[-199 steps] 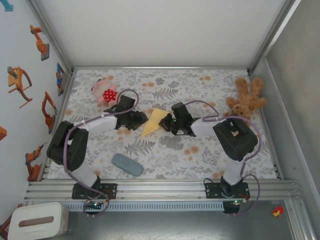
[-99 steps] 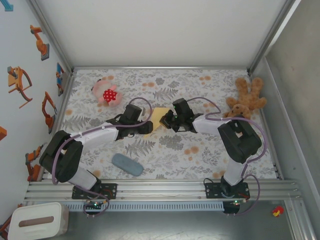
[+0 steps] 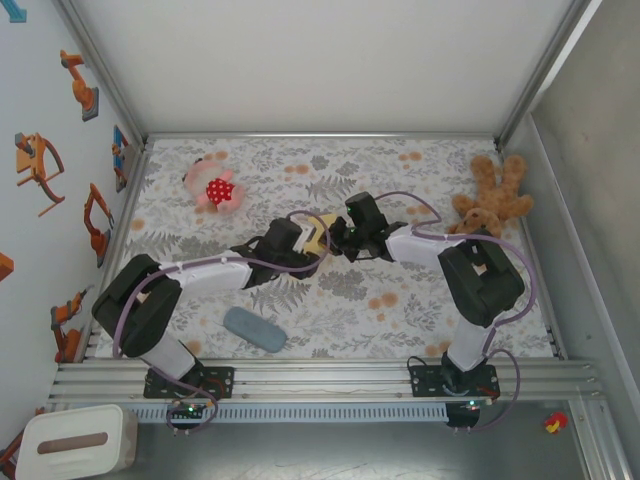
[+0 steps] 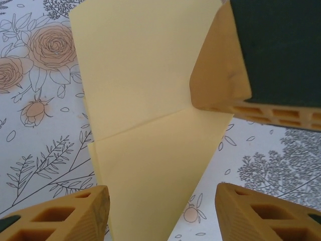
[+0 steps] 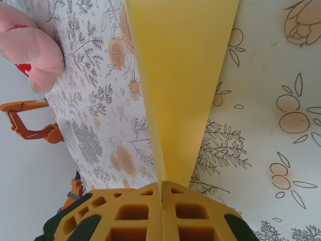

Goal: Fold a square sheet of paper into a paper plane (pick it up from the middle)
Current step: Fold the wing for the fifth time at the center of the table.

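Note:
The yellow sheet of paper [image 3: 319,231] is folded into a narrow tapering shape with a crease across it [image 4: 145,125]. It hangs just above the floral cloth at mid-table. My right gripper [image 3: 335,238] is shut on one end of it, the pads pressed together over the fold [image 5: 161,193], and the paper [image 5: 180,75] runs straight away from them. My left gripper [image 3: 305,252] is open. The paper's pointed end lies between its fingers [image 4: 161,201], touching neither. The right gripper's finger [image 4: 220,75] covers the paper's top right edge in the left wrist view.
A pink plush toy [image 3: 210,185] lies at the back left and a brown teddy bear [image 3: 492,200] at the back right. A grey-blue pad [image 3: 254,329] sits near the front left. Metal frame rails and walls enclose the floral cloth [image 3: 400,320].
My left arm has reached right until its gripper straddles the paper, its jaws wider than a second ago. The right gripper has stayed about where it was with the paper.

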Available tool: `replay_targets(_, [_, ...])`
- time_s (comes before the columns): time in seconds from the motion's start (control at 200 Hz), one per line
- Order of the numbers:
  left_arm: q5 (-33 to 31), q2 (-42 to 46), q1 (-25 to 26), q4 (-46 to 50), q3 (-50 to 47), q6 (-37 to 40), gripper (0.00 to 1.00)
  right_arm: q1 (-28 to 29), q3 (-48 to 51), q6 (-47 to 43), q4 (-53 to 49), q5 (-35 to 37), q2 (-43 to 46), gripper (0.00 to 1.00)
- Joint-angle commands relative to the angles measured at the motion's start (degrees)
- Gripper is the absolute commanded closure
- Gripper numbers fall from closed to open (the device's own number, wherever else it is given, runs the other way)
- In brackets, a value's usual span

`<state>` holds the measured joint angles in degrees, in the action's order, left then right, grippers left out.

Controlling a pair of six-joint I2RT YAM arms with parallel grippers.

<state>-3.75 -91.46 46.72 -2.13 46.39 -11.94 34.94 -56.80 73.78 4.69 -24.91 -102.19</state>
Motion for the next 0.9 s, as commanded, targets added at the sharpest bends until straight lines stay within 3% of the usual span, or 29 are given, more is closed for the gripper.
replay_targets(0.0, [-3.88,-2.08,1.05,-1.47,1.75,4.10,0.45,-0.57,-1.39,1.20,-1.33,-1.15,0.95,1.00])
replay_targets(0.611, [-5.22,-5.04,1.09,-4.92,1.34,6.26,0.68,-1.19,-1.91,2.65,-2.20,-2.93,0.30,1.00])
replay_targets(0.771, [-5.28,-4.74,1.18,-5.00,1.10,6.65,0.68,-1.34,-2.24,2.52,-2.82,-3.13,0.22,0.99])
replay_targets(0.896, [-6.03,-3.99,2.01,-5.75,0.54,8.12,0.59,-1.36,-2.35,2.55,-3.41,-3.35,0.11,0.99])
